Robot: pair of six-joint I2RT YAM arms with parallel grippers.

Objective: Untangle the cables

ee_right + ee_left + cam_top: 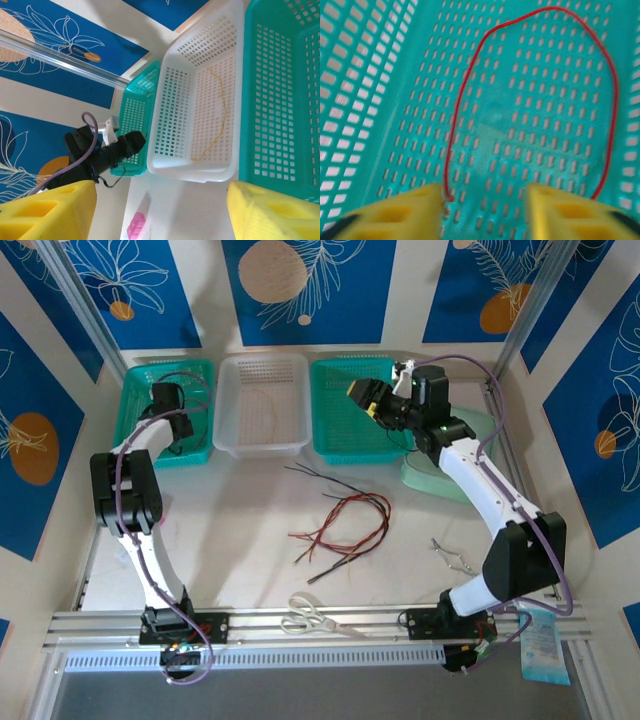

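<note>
Jaws parted on both arms, empty.
Top: tangled cables (340, 532) lie mid-frame on the worktop (230, 540). Left wrist: left jaws apart over a red wire (451, 147) in a teal basket (370, 75). Right wrist: right jaws wide; tan wire (223, 107) in a white basket (200, 172). Light and limp; probably best pinched near a free end.

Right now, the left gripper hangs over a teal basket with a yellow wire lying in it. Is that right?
No. The wire in that teal basket is red, not yellow; the left wrist view shows it. The left gripper does hang over it.
</note>
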